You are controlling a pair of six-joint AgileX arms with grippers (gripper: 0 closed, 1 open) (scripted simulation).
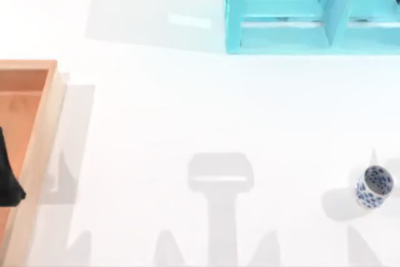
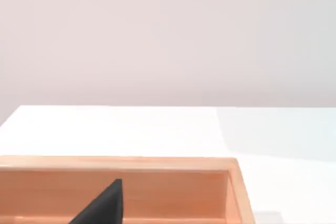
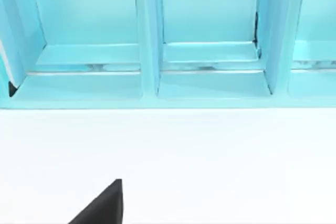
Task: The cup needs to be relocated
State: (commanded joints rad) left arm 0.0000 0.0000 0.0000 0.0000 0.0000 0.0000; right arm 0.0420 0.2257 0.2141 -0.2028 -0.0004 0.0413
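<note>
At the left edge of the top view, a dark piece of my left arm [image 1: 9,176] pokes in over the wooden tray [image 1: 44,129]; whether its fingers are open or closed I cannot tell. The left wrist view looks across the tray's far wall [image 2: 121,163] and a stretch of white table [image 2: 131,129] beyond it toward a plain pale backdrop, with one dark fingertip [image 2: 105,205] showing low in the picture, so that arm sits low and points roughly level over the tray.

Far from that arm, across the open table toward the top view's right side, stands the cup [image 1: 374,186]. It is upright, its long axis vertical and its white mouth facing up, the blue blotches showing on its outer wall. It stands alone on the table [image 1: 187,110], touching nothing, well apart from the tray and from the shelf.

My right arm's wrist view shows one dark fingertip [image 3: 105,205] low over the bare table [image 3: 210,156], pointing toward the turquoise shelf [image 3: 149,40] ahead, whose open compartments face the camera. Whether this gripper is open or closed I cannot tell. From above, the shelf [image 1: 281,42] stands along the table's far edge, right of centre, well beyond the cup.
</note>
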